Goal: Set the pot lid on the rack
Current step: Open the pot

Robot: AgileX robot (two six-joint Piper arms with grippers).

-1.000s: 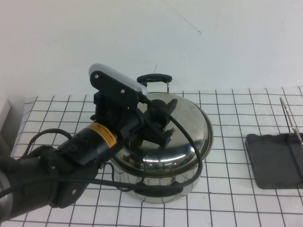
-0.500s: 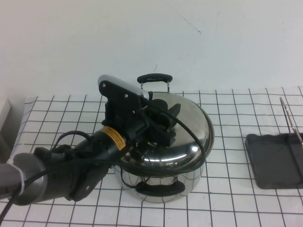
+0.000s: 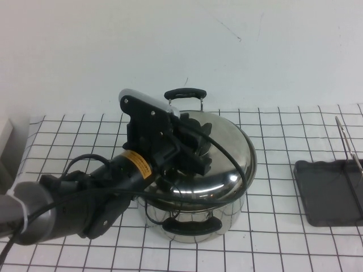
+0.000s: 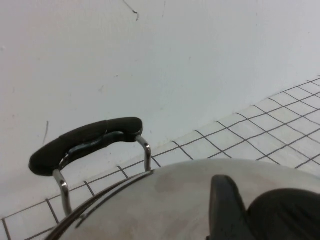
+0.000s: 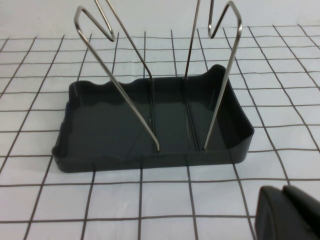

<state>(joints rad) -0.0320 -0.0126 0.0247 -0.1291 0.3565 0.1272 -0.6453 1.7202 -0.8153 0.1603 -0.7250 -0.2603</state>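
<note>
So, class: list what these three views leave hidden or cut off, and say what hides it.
- Pot lid: its knob is hidden in the high view by the left gripper; the grip cannot be judged.
- Rack: cut off by the high view's right edge.
- Right gripper: absent from the high view; only dark fingertips show at the right wrist view's edge.
- Pot: its left side is hidden behind the left arm.

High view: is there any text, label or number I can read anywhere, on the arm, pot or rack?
Yellow label on the left arm's wrist: dark print, too blurred to read.
Pot lid, pot, rack: no markings visible.
Left gripper over the lid knob, right gripper near the rack: no markings visible.
</note>
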